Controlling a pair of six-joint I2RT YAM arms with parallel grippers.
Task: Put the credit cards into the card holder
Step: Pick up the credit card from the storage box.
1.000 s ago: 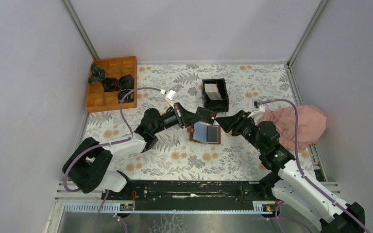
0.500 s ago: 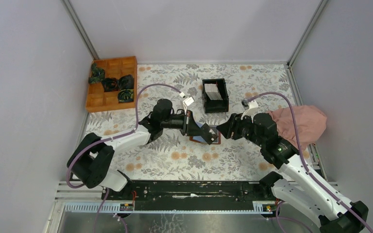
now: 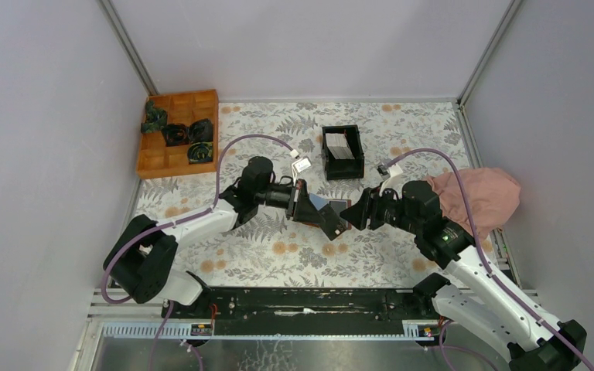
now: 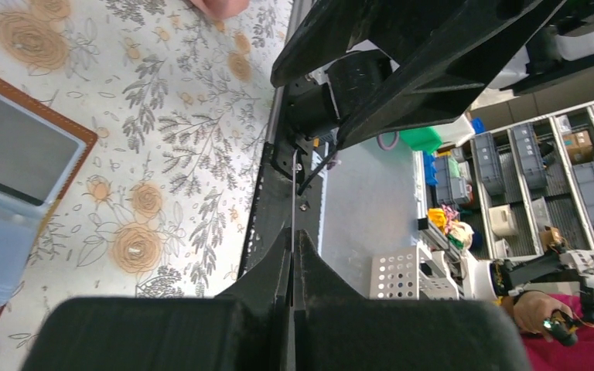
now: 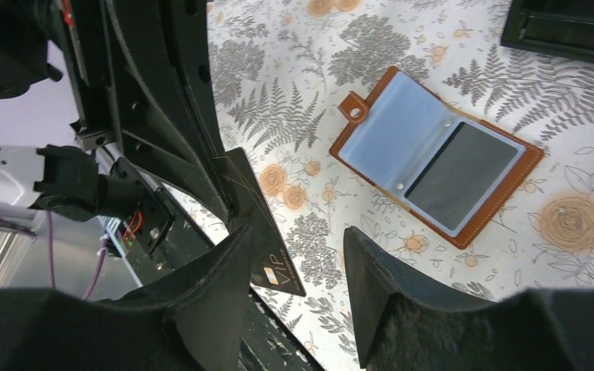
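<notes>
Pinching a dark credit card point(image 5: 261, 226) by its edge, the left gripper point(image 4: 292, 251) has its jaws fully closed on it and holds it above the middle of the table point(image 3: 294, 255). From the left wrist the card shows only as a thin line running out from between the fingers. The card's face carries small gold "VIP" lettering near one corner. The right gripper point(image 5: 298, 282) faces the left one closely, jaws set wide apart, and the card's lower corner sits just beyond the tips of its two fingers without either finger touching it. The card holder point(image 5: 441, 170) lies open and flat on the floral table just below both grippers, showing a clear sleeve beside a dark grey panel, with a reddish-brown border and snap tab. Further back stands the black box point(image 3: 343, 164) with white cards point(image 3: 339, 145) upright inside. An orange tray point(image 3: 172, 162) sits at the far left and a pink cloth point(image 3: 479, 193) at the right
</notes>
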